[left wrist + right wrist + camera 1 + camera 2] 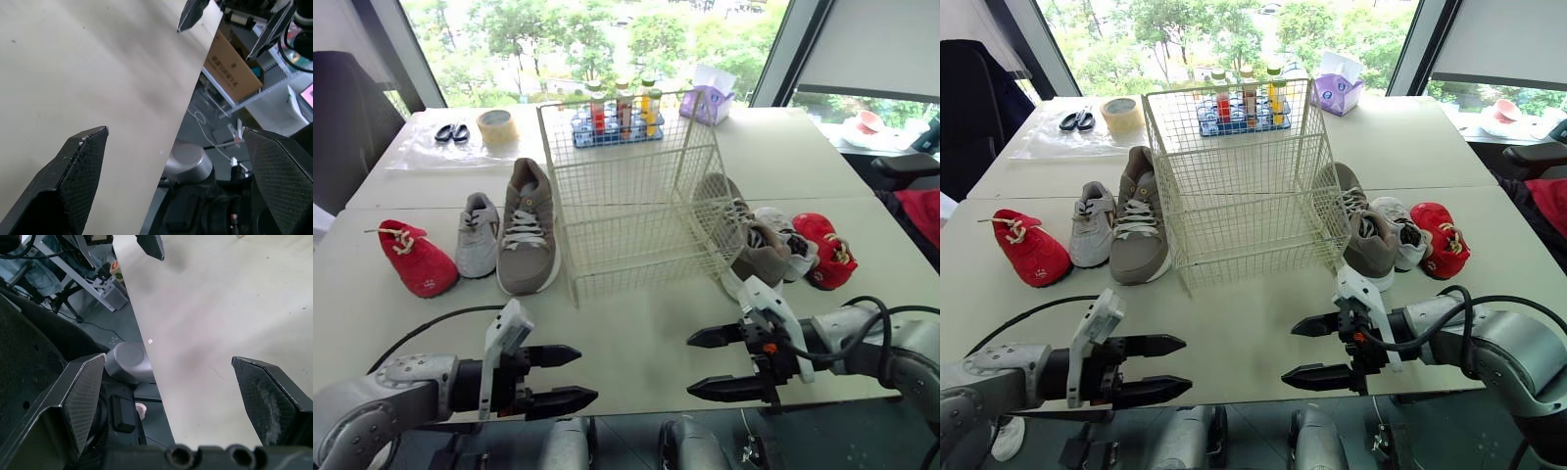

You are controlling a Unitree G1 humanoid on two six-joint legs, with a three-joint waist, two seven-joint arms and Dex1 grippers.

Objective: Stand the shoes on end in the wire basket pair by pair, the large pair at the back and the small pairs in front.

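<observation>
Both end effectors are spread apart and hold nothing. My left end effector (588, 374) and my right end effector (689, 365) sit low at the near edge of the surface (636, 318), tips turned inward toward each other with open room between them. In each wrist view one finger lies over the pale top and the other hangs past its edge.

Ahead of them a bare strip of surface runs up to the front of the wire basket (636, 201), which stands upright in the middle with its top open.

Six shoes lie on the surface outside the basket, three to each side. On my left, going outward, are a taupe shoe (529, 230) just beside the basket wall, a grey-white shoe (478, 235) close beside that, and a red shoe (417, 260) a little apart. On my right, a second taupe shoe (751, 245) lies against the basket, partly seen through the wire. A second grey-white shoe (786, 238) overlaps it, and a second red shoe (829, 250) is outermost. That makes two large taupe, two small grey-white and two small red.

Behind the basket stand one blue rack of bottles (617, 116) and one purple tissue box (709, 98). At the far left lie one roll of tape (496, 127) and one pair of scissors (451, 132).
</observation>
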